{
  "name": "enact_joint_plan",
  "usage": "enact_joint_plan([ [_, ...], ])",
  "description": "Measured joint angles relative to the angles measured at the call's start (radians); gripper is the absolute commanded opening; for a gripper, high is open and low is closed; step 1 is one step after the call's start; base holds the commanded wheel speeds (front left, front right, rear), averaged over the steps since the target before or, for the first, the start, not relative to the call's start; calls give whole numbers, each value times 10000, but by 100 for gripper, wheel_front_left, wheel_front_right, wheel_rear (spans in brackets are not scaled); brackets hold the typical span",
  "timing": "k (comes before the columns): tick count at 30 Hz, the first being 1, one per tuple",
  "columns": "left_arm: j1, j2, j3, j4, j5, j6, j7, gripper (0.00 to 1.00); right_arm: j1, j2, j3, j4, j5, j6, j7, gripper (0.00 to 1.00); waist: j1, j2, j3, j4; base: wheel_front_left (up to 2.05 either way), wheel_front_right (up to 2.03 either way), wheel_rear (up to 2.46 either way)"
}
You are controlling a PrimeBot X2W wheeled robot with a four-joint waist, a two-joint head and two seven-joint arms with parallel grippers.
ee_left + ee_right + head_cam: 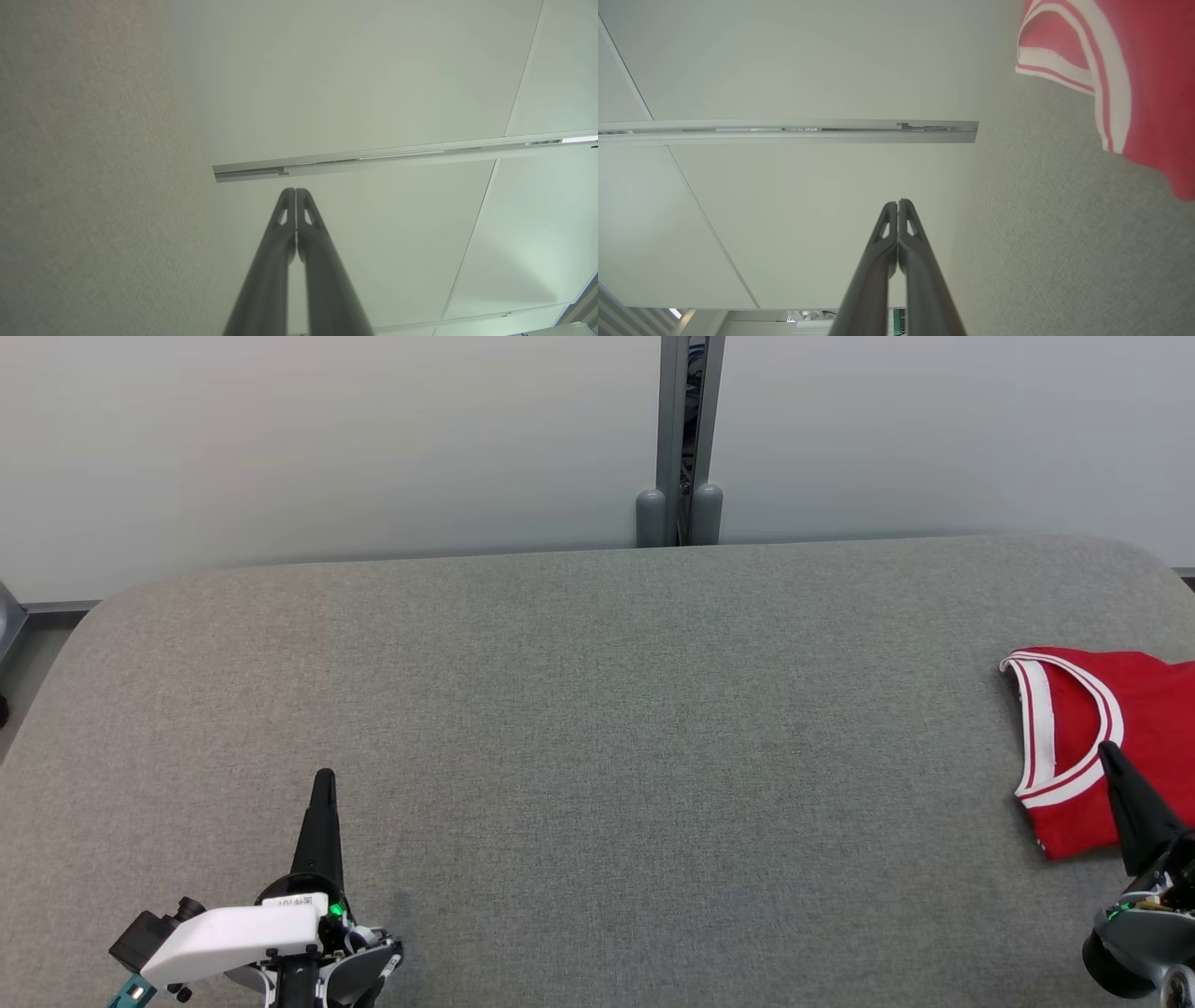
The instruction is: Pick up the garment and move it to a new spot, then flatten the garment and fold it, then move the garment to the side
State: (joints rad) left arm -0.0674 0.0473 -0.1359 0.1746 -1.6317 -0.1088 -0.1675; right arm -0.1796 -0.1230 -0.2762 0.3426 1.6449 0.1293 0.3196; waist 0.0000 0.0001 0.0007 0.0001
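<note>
The garment [1088,747] is a red top with white-striped trim, folded at the far right of the grey cushioned surface [597,728], partly cut off by the frame edge. In the right wrist view the garment [1139,60] fills the upper right corner. My right gripper [1109,749] is shut and empty, its tip in front of the garment's near part; whether it touches is unclear. In its own view the right gripper [898,202] points past the surface at the wall. My left gripper [324,775] rests shut at the lower left, far from the garment, with its pressed-together tips [295,190] empty.
A pale wall with a grey vertical post [689,439] runs behind the surface. The surface's rounded far edge [373,565] meets the wall. A metal rail [402,156] crosses the wall in the left wrist view, and the rail [784,130] appears in the right wrist view too.
</note>
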Motion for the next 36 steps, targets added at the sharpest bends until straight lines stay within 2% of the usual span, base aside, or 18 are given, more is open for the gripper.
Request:
enact_joint_plan([
  [36,-2,0,2,0,0,0,0,0,-29,90,-109,6,-105,0,98,0,0,0,0,0,0,0,0],
])
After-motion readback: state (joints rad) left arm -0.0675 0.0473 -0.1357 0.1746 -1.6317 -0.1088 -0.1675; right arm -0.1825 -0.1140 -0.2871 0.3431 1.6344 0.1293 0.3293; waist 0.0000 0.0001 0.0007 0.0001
